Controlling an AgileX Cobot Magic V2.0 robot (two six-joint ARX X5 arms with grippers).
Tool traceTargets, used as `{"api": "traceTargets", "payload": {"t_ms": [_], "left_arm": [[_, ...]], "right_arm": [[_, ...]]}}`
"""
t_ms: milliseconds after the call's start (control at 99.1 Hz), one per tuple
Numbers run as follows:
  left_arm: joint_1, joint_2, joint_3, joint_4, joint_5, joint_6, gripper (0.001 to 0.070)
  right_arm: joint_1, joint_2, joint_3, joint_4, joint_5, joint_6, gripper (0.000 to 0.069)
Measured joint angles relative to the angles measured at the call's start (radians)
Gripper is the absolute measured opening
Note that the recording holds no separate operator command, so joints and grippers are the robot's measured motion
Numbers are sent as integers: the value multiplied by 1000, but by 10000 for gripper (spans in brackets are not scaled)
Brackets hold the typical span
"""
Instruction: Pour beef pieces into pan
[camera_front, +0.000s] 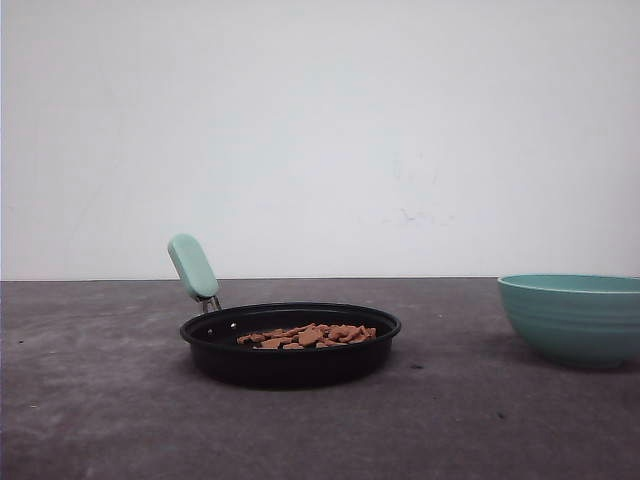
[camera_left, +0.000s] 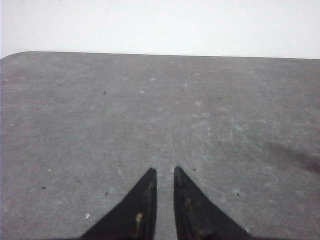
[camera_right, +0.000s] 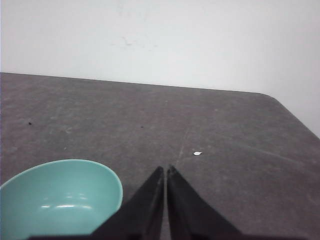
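Beef lies heaped in the pan, a little right of the pan's middle, low in the centre of the front view. The pan is black, round and shallow, and it sits flat on the grey table. Its mint-green handle rises tilted from the rim at the pan's upper left, on a thin metal stem.

At the right edge of the front view a teal bowl stands upright on the table, well apart from the pan and partly cut off by the frame. In the right wrist view the same bowl fills the lower left corner, its inside bare and glossy, just beside the right claw. That claw's two black fingers meet at the tips, pressed together with nothing between them. A small white speck lies on the table beyond the tips.

In the left wrist view the left claw points over bare table; its fingers stand a narrow gap apart, nearly together, and hold nothing.
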Motion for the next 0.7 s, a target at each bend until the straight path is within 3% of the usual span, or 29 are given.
{"api": "traceTargets", "payload": {"t_ms": [696], "left_arm": [[0, 0, 0, -1, 0, 0, 37]], "right_arm": [[0, 0, 0, -4, 11, 0, 7]]}}
